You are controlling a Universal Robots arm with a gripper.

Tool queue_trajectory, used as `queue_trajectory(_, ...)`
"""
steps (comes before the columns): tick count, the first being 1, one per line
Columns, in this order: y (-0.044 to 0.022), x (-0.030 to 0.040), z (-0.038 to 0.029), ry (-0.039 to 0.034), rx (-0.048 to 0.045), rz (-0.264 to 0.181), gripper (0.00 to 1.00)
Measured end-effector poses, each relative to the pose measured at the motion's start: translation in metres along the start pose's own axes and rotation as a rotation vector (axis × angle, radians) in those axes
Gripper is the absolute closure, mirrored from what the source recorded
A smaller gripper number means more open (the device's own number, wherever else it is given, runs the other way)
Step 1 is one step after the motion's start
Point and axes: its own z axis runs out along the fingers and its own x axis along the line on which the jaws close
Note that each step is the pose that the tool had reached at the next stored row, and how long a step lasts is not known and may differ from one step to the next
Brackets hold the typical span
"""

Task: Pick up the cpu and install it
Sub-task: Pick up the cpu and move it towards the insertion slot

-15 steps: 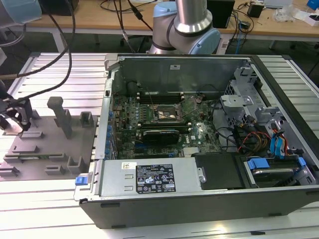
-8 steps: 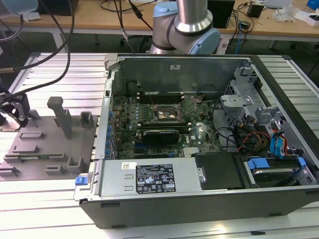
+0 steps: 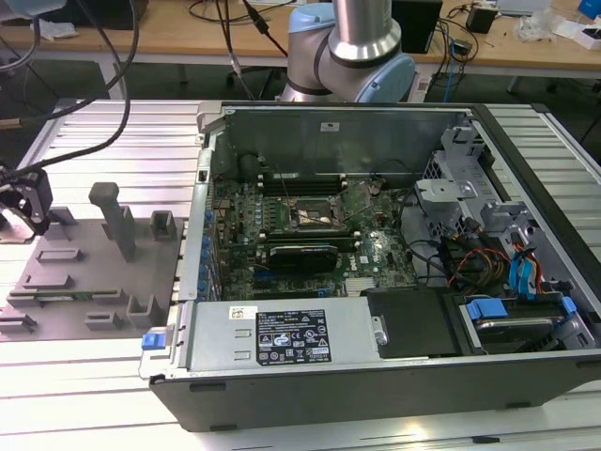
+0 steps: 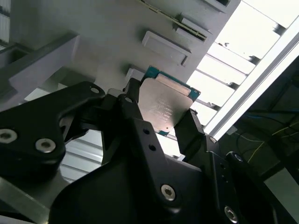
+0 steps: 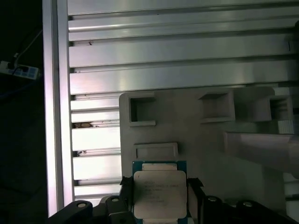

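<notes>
The cpu [image 5: 160, 198] is a flat square chip with a silvery lid and a thin green rim. It sits between the two black fingers of my gripper [image 5: 160, 184], which press on its opposite edges, so the gripper is shut on it. In the second wrist view the cpu [image 4: 164, 105] shows between the same fingers of the gripper [image 4: 161, 114], just over the grey fixture plate [image 4: 93, 28]. In the exterior view the gripper [image 3: 23, 202] stands at the far left over the fixture plate [image 3: 84, 277]. The open cpu socket [image 3: 315, 214] lies on the motherboard inside the case.
The open computer case [image 3: 376, 282] fills the middle and the exterior view's right, with a black graphics card [image 3: 300, 254], drive cages and cables inside. Grey fixture blocks [image 3: 117, 221] rise from the plate. Ribbed aluminium table [image 5: 177, 46] lies around it; the arm's base [image 3: 352, 47] stands behind the case.
</notes>
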Motion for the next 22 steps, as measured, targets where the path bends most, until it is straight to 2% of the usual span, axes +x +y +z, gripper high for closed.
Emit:
queue_trajectory(8,0.0015,0.0001,-0.0186,0.0001,0.0,0.0,0.45)
queue_trajectory(22,0.0032,0.0002,-0.0377,0.0001,-0.0001,0.0,0.45)
